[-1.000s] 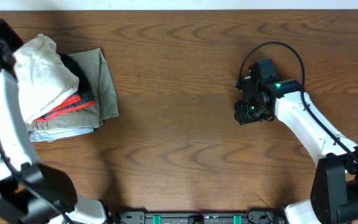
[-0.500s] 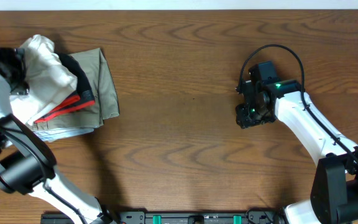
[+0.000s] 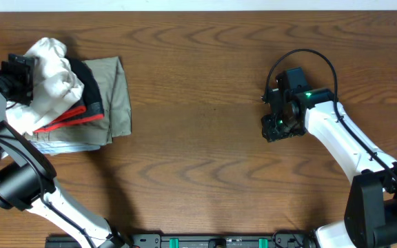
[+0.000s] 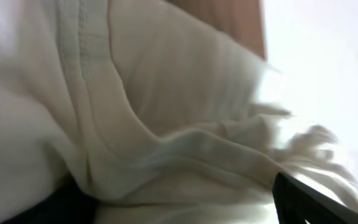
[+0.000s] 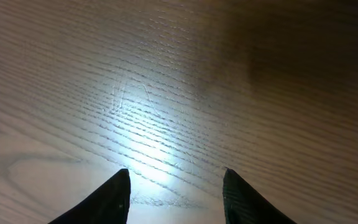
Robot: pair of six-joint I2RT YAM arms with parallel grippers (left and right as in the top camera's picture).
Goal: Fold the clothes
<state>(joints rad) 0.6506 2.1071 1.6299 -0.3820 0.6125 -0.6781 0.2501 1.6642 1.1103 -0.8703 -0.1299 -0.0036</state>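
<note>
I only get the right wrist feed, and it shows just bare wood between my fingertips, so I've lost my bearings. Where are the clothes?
Observer: The pile of clothes sits at the left end of the table, far from your right gripper.
Operator: Is the left arm on it?
Observer: The left gripper is at the white garment on top; whether it grips the cloth is unclear.
Operator: What lies under that?
Observer: A black piece, a red edge, an olive garment and a light blue one at the bottom.
</note>
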